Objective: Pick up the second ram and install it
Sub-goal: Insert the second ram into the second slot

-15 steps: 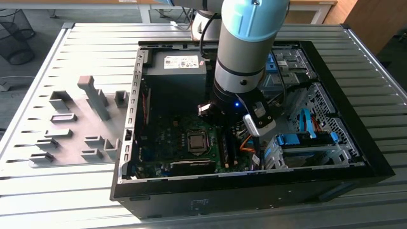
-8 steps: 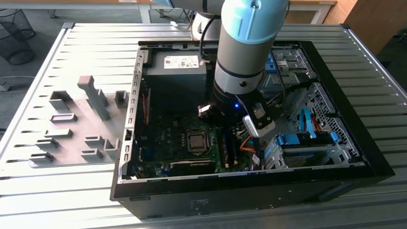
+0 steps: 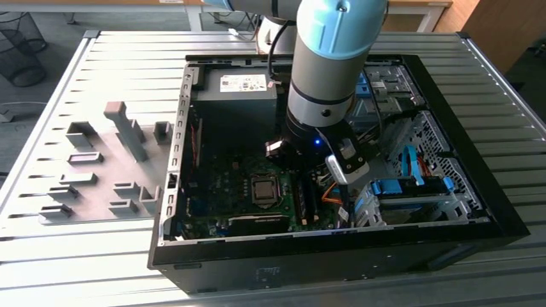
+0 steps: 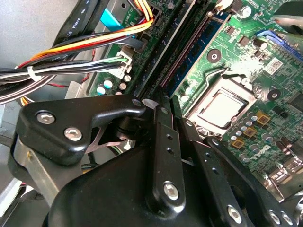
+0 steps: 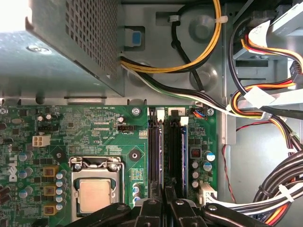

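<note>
Hanging low inside the open computer case (image 3: pixel 477 211), the hand (image 5: pixel 163 205) is seen nearly closed over the memory slots (image 5: pixel 165 151), apparently pinching the second ram (image 5: pixel 164 194) edge-on, its long axis along the slots.

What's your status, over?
Gripper low over the long black memory slots on the green motherboard. Whether it holds the blue ram stick: cannot tell. Bundled cables close beside the slots.

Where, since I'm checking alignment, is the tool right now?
In the first wrist view the tool sits over the memory slots, beside the processor socket on the motherboard.
</note>
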`<action>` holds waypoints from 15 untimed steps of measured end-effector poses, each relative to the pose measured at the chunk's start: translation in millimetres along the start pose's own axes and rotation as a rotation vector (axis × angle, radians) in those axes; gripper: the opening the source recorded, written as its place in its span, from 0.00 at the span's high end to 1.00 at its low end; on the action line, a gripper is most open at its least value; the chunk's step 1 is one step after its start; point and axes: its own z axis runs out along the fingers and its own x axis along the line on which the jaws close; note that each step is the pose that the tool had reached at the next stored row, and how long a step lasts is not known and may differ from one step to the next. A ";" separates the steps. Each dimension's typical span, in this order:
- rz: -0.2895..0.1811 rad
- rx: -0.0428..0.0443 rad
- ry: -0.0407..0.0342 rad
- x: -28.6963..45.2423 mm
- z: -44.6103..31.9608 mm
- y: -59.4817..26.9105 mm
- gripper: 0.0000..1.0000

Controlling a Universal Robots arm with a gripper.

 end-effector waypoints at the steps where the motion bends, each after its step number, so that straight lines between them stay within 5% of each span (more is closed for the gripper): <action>1: 0.000 0.0000 0.0000 0.0 0.1 0.0 0.86; 15: 0.000 -0.0001 -0.0001 0.0 -1.3 0.0 0.79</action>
